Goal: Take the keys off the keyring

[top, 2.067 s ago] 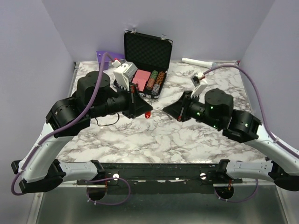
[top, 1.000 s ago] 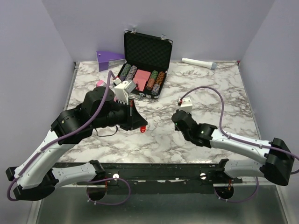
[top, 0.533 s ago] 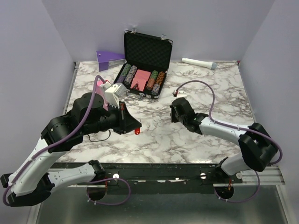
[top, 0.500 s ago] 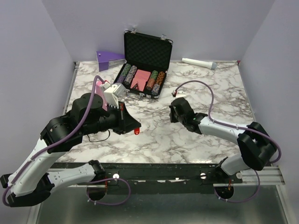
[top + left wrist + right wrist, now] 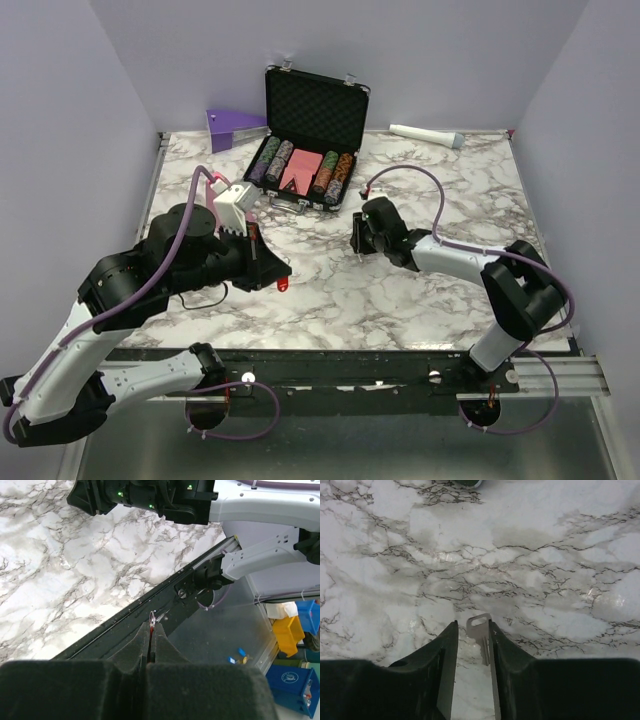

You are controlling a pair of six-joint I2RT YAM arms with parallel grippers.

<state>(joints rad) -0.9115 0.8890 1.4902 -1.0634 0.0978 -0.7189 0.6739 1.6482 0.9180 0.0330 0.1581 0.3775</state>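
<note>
We see the left gripper at about 8 o'clock from the middle of the marble table, held off the surface. Its jaws are pressed together on the red keyring. In the left wrist view the tag shows edge-on as a thin red line in the seam between the pads, and its small wire ring pokes out past the tips. From above, the red piece juts from the gripper's 4 o'clock side. The right gripper is near the table's middle, pointing down at the marble, its jaws a narrow way apart. A silvery key sits between them, head away from the camera. It lies against the finger at its 3 o'clock, and bare marble shows on its 9 o'clock side, so we do not see it clamped. At 12 o'clock stands an open black case with poker chips. A purple wedge is at 11 o'clock and a white tube at 1 o'clock.
</note>
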